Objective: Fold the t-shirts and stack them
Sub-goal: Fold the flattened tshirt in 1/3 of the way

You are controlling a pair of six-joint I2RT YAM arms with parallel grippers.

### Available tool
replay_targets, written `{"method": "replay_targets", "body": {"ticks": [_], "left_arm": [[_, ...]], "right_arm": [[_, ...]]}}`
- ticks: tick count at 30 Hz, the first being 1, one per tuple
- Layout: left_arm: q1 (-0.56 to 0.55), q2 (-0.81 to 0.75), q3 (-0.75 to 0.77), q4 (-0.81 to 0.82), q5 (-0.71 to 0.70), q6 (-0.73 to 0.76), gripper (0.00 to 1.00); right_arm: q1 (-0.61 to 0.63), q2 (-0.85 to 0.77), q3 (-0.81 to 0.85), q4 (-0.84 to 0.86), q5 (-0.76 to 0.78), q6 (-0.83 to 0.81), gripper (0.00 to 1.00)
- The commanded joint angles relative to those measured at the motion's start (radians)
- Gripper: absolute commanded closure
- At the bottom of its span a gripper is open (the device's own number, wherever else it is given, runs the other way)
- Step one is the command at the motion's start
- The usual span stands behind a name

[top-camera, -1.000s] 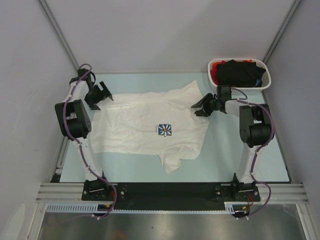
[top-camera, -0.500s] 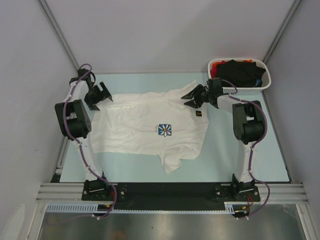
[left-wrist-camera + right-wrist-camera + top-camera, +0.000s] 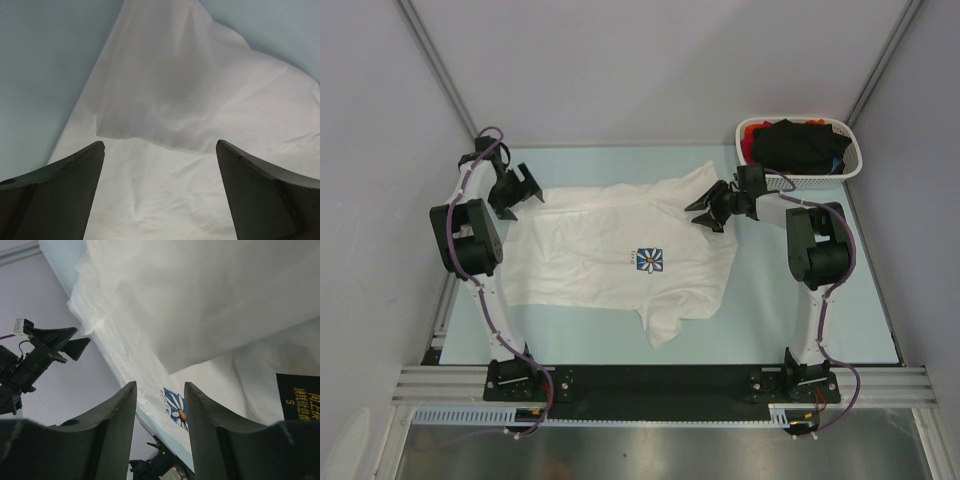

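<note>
The white t-shirt [image 3: 610, 250] lies spread out flat on the table [image 3: 800, 320]. It is to the left of the basket [image 3: 820, 177] and a bit nearer the front. Its blue daisy print [image 3: 648, 259] faces up. The shirt has not moved in the last second. A black t-shirt [image 3: 800, 145] fills most of the basket. A red t-shirt [image 3: 747, 140] peeks out at the basket's left end.

The right gripper [image 3: 704, 216] hangs just left of the basket's front left corner. It is over the sleeve end of the white shirt that is closest to the basket. Its fingers are about half way open, and nothing is between them. The wrist view shows the shirt through the gap, with a small black label [image 3: 298, 396] off to one side. A second ago this gripper was a little farther to the right. Half a second ago it was up closer to the basket, and the label showed from above. Now the gripper has come back down a bit and hides the label from above.

The left gripper [image 3: 530, 200] is far to the left of the basket, at the shirt's bottom hem. Its fingers are wide open and hold nothing. It has stayed in the same place.
</note>
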Motion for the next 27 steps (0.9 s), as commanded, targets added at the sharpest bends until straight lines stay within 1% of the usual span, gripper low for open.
{"method": "replay_targets", "body": {"ticks": [1, 4, 11, 14, 17, 18, 21, 22, 25, 27], "left_arm": [[0.008, -0.004, 0.018, -0.004, -0.02, 0.024, 0.0], [0.008, 0.002, 0.026, -0.002, -0.02, 0.019, 0.0], [0.008, 0.012, 0.049, -0.004, -0.022, 0.016, 0.0], [0.008, 0.012, 0.052, -0.007, -0.025, 0.016, 0.0], [0.009, 0.013, 0.06, -0.007, -0.032, 0.01, 0.0], [0.008, 0.015, 0.066, -0.012, -0.038, 0.009, 0.0], [0.008, 0.019, 0.078, -0.01, -0.051, 0.001, 0.0], [0.009, 0.022, 0.083, -0.012, -0.048, -0.001, 0.0], [0.005, 0.038, 0.098, -0.019, -0.035, -0.007, 0.03], [0.006, 0.036, 0.103, -0.019, -0.032, -0.008, 0.1]], "right_arm": [[0.007, -0.013, 0.001, -0.001, 0.001, -0.025, 0.52], [0.015, 0.016, 0.015, 0.014, 0.016, -0.027, 0.52], [0.033, 0.13, 0.18, -0.003, 0.035, -0.03, 0.53], [0.041, 0.173, 0.225, -0.005, 0.044, -0.025, 0.54], [0.044, 0.191, 0.249, 0.0, 0.044, -0.013, 0.68], [0.046, 0.191, 0.26, 0.0, 0.039, -0.013, 0.79], [0.047, 0.175, 0.269, -0.02, 0.039, -0.028, 0.97], [0.049, 0.165, 0.268, -0.038, 0.039, -0.036, 1.0], [0.047, 0.123, 0.249, -0.063, 0.041, -0.057, 1.0], [0.046, 0.083, 0.24, -0.076, 0.038, -0.067, 1.0]]}}
